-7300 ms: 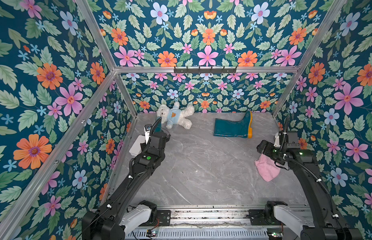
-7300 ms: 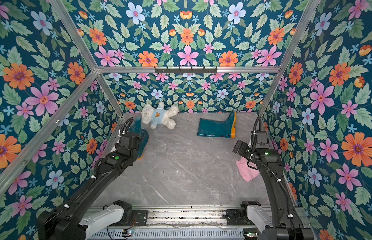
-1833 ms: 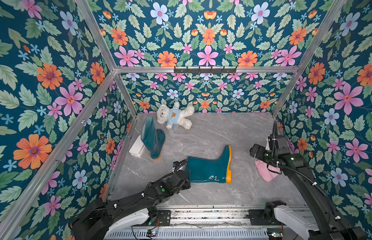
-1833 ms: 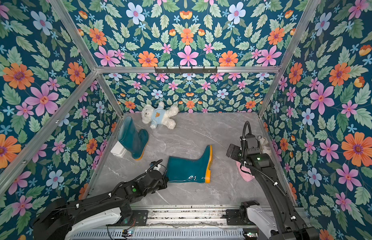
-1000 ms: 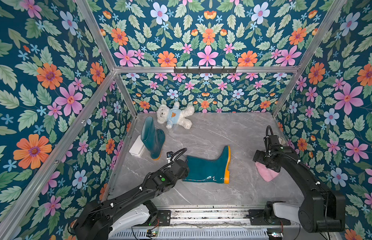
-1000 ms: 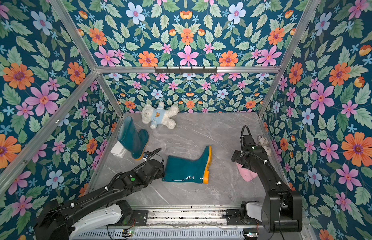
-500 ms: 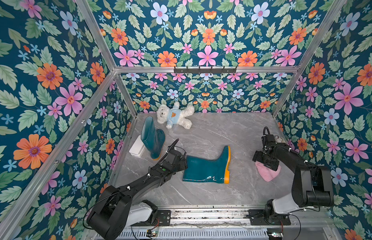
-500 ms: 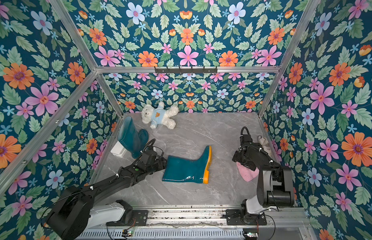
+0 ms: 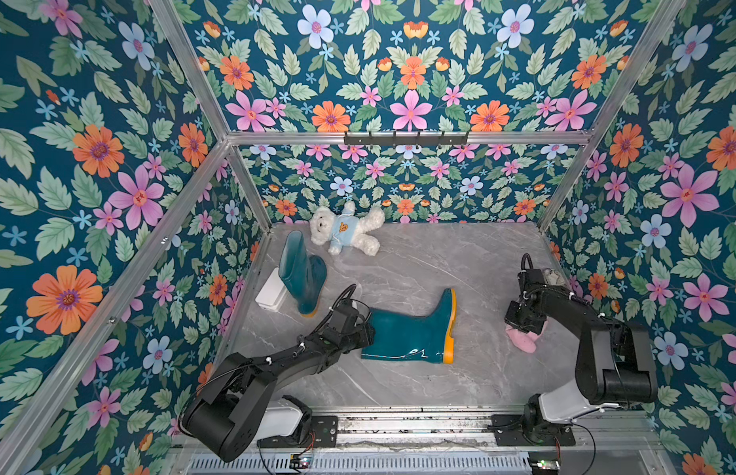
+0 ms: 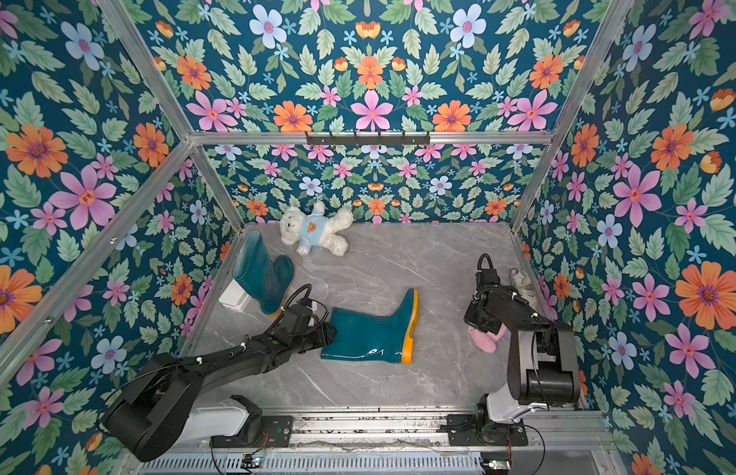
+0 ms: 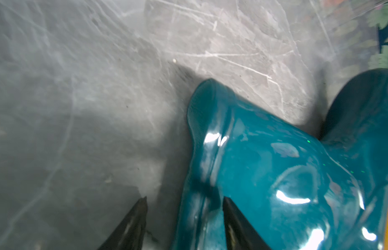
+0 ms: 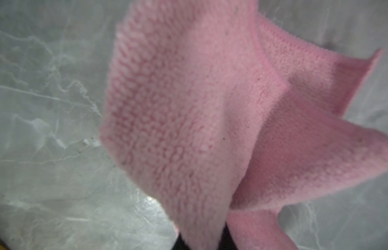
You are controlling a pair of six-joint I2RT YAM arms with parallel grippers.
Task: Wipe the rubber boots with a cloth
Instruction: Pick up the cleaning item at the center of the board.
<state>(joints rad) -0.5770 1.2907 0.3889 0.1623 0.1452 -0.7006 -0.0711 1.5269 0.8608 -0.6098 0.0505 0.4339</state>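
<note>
Two tools: left tool [image 11: 185, 198] agape astride glossy teal boot [image 9: 407, 333], right tool [image 9: 520, 323] tight on nubby pink cloth [image 12: 188, 108].

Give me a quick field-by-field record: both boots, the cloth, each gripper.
lying boot: on its side mid table, orange sole facing the right wall
standing boot: upright near the left wall, beside a white box
pink cloth: low by the right wall
left gripper: open, jaws straddling the lying boot's top rim
right gripper: shut on the pink cloth
teddy bear: lying at the back wall
</note>
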